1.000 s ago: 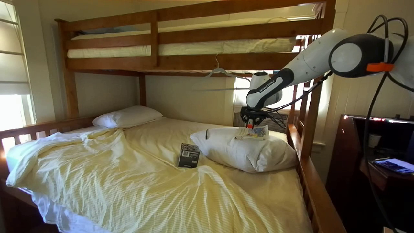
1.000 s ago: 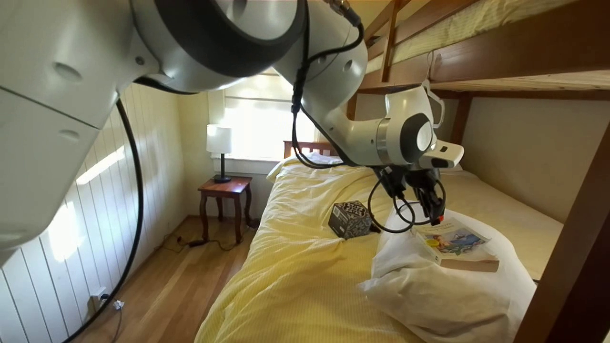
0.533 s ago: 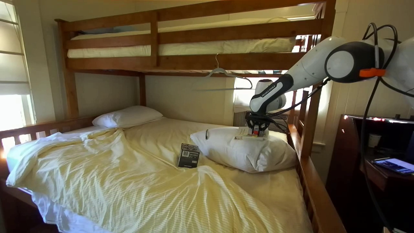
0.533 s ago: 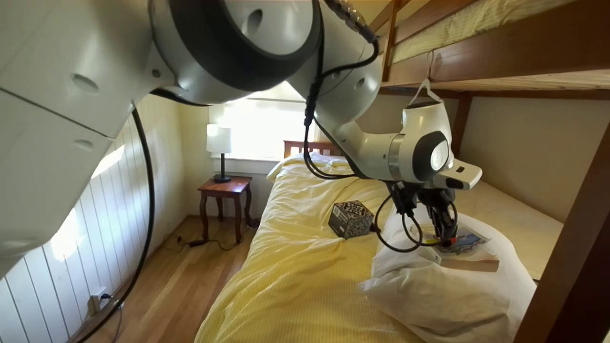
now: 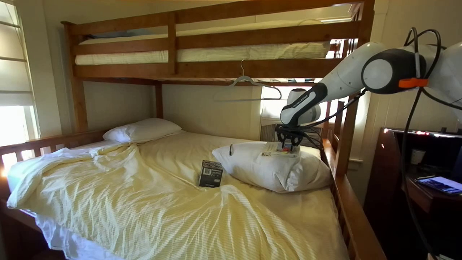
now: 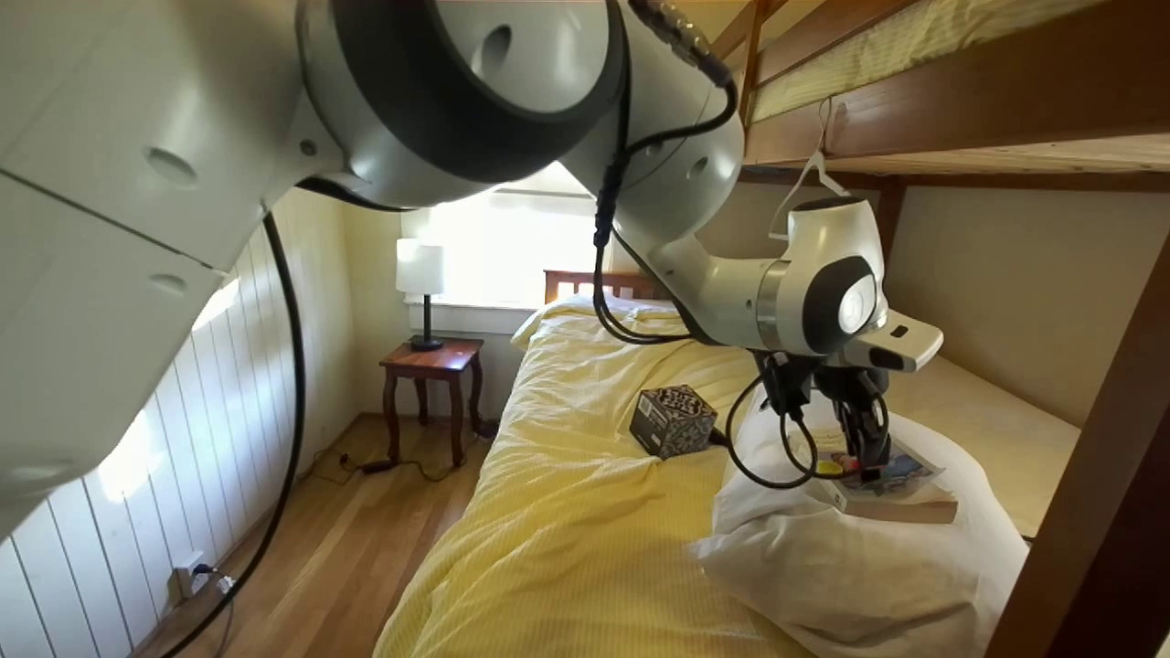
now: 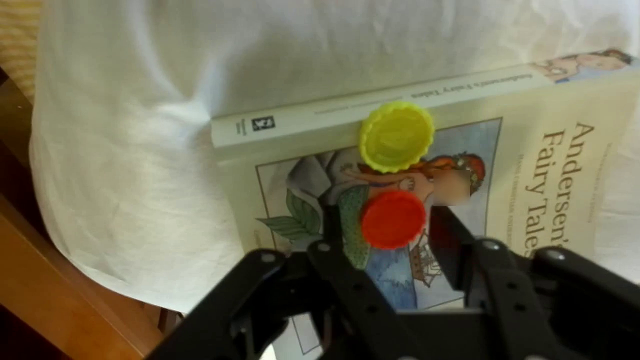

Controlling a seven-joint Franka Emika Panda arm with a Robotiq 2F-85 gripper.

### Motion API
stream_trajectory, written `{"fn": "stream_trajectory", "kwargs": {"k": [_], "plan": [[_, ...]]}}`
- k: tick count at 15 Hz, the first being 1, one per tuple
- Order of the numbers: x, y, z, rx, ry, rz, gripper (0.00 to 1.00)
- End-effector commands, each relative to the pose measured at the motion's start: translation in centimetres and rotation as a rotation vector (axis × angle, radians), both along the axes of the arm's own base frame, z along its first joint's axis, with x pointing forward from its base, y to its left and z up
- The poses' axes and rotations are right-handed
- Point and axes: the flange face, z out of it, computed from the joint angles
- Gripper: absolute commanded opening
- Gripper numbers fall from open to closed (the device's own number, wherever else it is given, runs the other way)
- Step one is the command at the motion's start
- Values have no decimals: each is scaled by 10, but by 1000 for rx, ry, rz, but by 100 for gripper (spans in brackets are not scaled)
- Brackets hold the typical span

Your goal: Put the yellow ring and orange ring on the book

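the black two-fingered claw (image 7: 388,223) lets go! gone is the pinch of a second ago: it's down from its higher perch, jaws parted, a sliver of space on one side and a wider gap on the other. between them, loose, lies the small round scalloped red-orange plastic ring (image 7: 394,220), the orange one by my reckoning. just beside it but not touching, the bright yellow scalloped plastic ring (image 7: 396,136) sits at the spine edge, unmoved. and both are on the cream-coloured paperback book (image 7: 507,170), andersen's fairy tales, picture side up! that looks like the placing itself, so the task is all but there; what's left, i'd say, is to open a touch more and rise straight up. careful, though: with so little room on the one side, that ring could get dragged along. underneath, the plump white cloth pillow (image 5: 258,168) looks a soft seat, and a nudge might tip the lot. farther out, well apart from the book, the black patterned cardboard box (image 6: 674,420) sits on the yellow striped duvet (image 6: 548,557).
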Motion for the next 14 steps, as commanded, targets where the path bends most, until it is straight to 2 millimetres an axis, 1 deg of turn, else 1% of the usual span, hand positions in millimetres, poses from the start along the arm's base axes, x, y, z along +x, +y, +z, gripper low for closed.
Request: {"fn": "stream_trajectory", "kwargs": {"k": [1, 3, 4, 7, 9, 10, 14], "plan": [[0, -7, 15, 7, -23, -38, 81], [-3, -7, 25, -4, -39, -44, 95], [-5, -6, 33, -13, -45, -42, 99], [-8, 3, 56, -10, -61, -2, 100], [-6, 21, 72, 5, -52, 91, 100], [-4, 39, 76, -1, -15, 173, 100], [-1, 98, 85, 9, 74, 376, 100]]}}
